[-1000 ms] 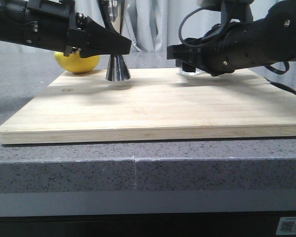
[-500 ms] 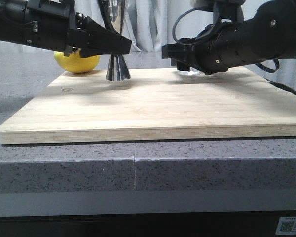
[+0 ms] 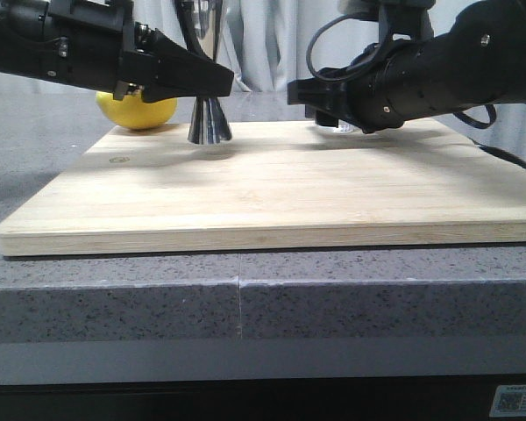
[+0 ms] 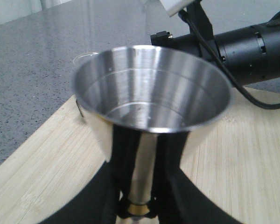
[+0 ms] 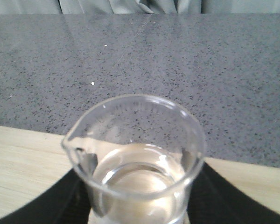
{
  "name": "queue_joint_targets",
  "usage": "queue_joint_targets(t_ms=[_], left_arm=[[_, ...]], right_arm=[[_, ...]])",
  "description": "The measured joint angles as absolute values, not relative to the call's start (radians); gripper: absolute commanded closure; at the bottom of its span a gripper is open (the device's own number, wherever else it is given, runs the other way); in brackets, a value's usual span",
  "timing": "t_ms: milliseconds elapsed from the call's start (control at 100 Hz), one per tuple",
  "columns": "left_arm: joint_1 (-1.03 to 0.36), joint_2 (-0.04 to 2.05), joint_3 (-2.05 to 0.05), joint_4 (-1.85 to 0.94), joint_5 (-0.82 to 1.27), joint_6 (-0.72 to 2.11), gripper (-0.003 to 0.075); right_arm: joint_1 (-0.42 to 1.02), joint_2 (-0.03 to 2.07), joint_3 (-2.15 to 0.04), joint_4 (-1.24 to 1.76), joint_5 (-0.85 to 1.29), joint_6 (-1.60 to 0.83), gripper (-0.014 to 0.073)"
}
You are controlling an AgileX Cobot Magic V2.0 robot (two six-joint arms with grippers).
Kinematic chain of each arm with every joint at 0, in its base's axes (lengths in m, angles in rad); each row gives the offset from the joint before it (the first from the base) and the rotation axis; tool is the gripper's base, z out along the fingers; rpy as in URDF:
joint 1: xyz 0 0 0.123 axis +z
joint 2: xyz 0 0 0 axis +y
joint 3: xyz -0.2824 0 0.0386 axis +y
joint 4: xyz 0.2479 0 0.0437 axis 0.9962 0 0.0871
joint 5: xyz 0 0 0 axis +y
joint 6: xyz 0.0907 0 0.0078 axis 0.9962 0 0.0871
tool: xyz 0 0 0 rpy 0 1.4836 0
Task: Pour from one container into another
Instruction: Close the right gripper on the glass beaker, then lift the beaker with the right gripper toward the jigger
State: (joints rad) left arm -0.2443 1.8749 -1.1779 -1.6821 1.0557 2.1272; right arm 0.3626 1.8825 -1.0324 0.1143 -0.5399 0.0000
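Observation:
The steel jigger (image 3: 209,123) stands upright on the wooden board (image 3: 272,189) at the back left. My left gripper (image 3: 212,86) is shut on its narrow waist. In the left wrist view its open cup (image 4: 151,93) fills the picture, with dark fingers (image 4: 123,154) pressed on both sides above the gold waist (image 4: 139,208). The glass beaker (image 5: 135,158) holds clear liquid and sits between the fingers of my right gripper (image 5: 137,205), which is closing on it. From the front only the beaker's base (image 3: 342,127) shows under the right gripper (image 3: 311,95), at the back of the board.
A yellow lemon (image 3: 138,112) lies behind the board's back left corner, under my left arm. The board rests on a grey speckled stone counter (image 3: 245,298). A pale curtain (image 3: 263,44) hangs behind. The right arm's cable (image 4: 214,51) loops over the right gripper.
My right arm with the beaker has shifted left, towards the jigger. The left arm and jigger have stayed still.

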Motion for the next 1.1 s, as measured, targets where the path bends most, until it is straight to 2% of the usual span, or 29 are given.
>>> queue_joint_targets(t_ms=[330, 610, 1100], left_arm=[[-0.244, 1.875, -1.178, -1.682, 1.056, 2.127, 0.0713], [-0.244, 1.875, -1.178, -1.682, 1.056, 2.127, 0.0713], [-0.244, 1.875, -1.178, -1.682, 1.056, 2.127, 0.0713]], right_arm=[[0.363, 1.869, -1.033, 0.085, -0.511, 0.000, 0.0333], [0.363, 1.770, -1.033, 0.014, -0.422, 0.000, 0.0333], [0.373, 1.629, -1.122, -0.160, -0.115, 0.000, 0.0333]])
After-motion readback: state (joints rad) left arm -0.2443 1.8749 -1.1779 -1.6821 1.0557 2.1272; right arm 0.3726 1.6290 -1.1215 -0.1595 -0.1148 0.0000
